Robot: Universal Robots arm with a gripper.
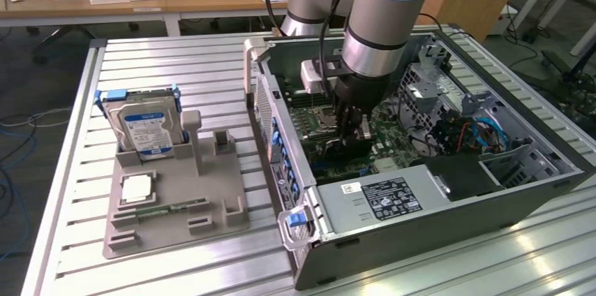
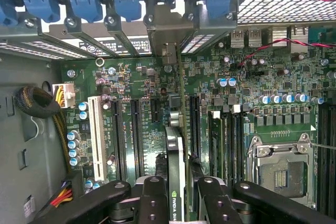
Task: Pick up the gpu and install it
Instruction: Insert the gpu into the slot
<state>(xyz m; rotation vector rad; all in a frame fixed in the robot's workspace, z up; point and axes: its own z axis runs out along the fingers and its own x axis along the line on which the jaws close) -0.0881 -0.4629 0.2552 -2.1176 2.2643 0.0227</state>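
As the pincer [image 2: 181, 188] clamps the gpu [image 2: 176, 150] edge-down over the motherboard [image 2: 157, 77], a clean seating likely calls for holding the card upright, parallel to the expansion slots [image 2: 135, 135].

Tight in here. My hand [image 1: 352, 125] is down inside the open case [image 1: 419, 240], with the gpu [image 2: 176, 166] clamped edge-on between the fingers [image 2: 152, 198]. The only clear way in or out is up through the open side.

- **One side of the card:** memory slots [image 2: 226, 150] and CPU socket [image 2: 278, 174] crowd it.
- **Other side:** white slot [image 2: 96, 135] and cable bundle [image 2: 37, 103].
- **Bracket end:** blue latches [image 2: 84, 1] wall it off.
- **Around the arm:** power supply [image 1: 391, 198], drive cage [image 1: 437, 90] and blue cables [image 1: 479, 132] box it in.

Outside the case, the desk [image 1: 167, 58] is bare along the edge on the exterior view's left. The exception is the grey tray [image 1: 177, 205] carrying the upright hard drive [image 1: 139, 128].
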